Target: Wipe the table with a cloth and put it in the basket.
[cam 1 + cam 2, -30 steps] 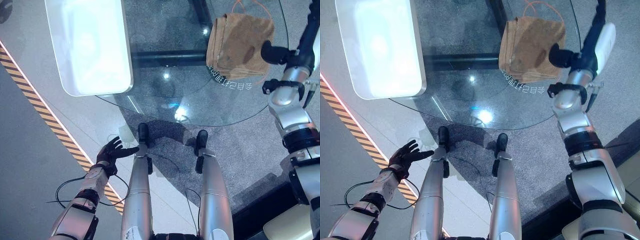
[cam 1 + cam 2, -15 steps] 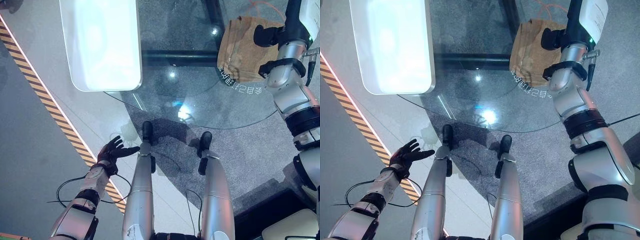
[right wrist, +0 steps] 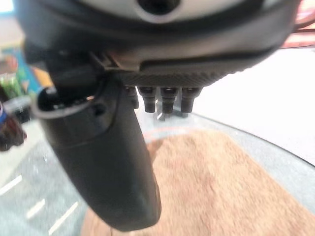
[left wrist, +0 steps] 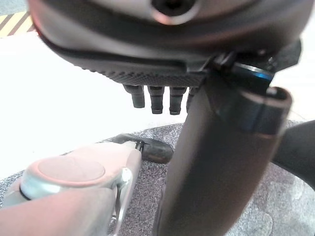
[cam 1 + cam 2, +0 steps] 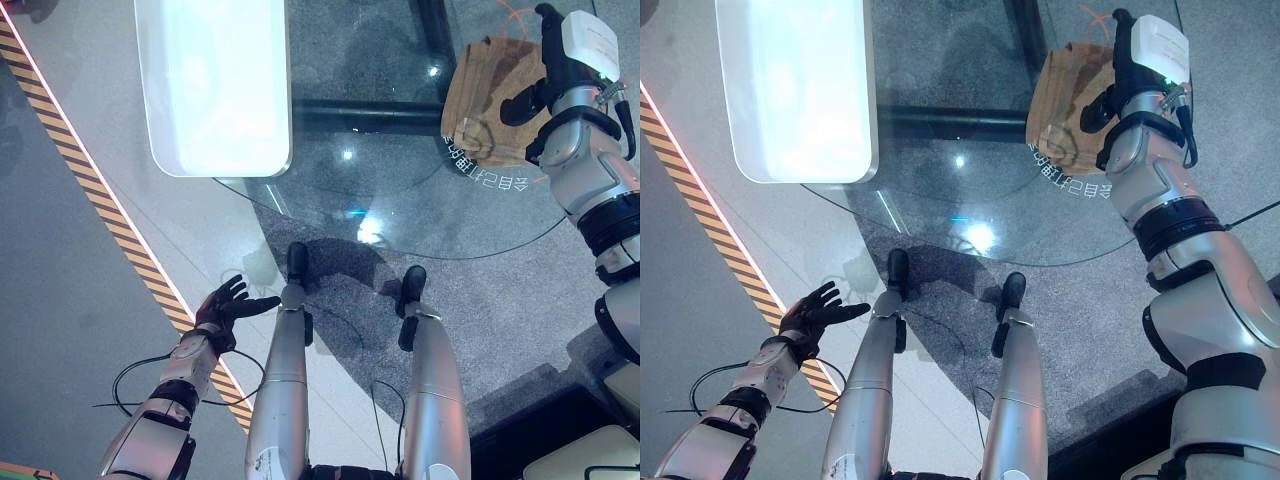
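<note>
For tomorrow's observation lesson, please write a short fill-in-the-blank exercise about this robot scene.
1. The crumpled brown cloth lies on a round ____ table.
2. The robot's ____ hand hovers above the cloth.
3. The left hand, fingers spread, hangs beside the robot over the ____.

Missing words: glass; right; floor
</note>
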